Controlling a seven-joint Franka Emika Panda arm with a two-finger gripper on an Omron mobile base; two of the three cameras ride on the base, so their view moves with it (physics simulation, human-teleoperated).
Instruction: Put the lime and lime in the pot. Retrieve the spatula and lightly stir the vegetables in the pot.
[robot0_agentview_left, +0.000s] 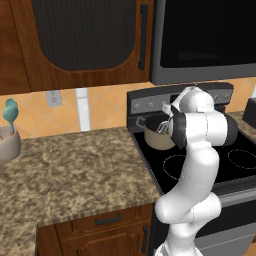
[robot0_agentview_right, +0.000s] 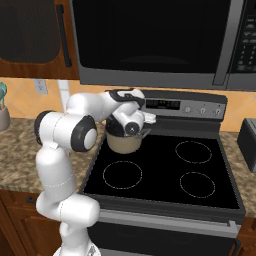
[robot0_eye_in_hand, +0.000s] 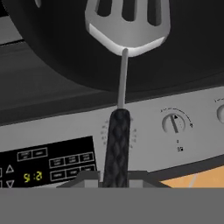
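At the far left of the left base view, a teal utensil is seen standing upright in a pale holder on the speckled stone counter. Further right, the pot is set on the back left burner of the black stove, and the slotted silver head of the spatula is seen just above the pot's rim. In the right base view the pot is partly covered by the arm's wrist, with the gripper held over it. In the hand view the black handle of the spatula is pinched between the two fingers, which are pressed closed on it, and its head is pointed into the pot's dark interior. The limes cannot be made out inside the pot.
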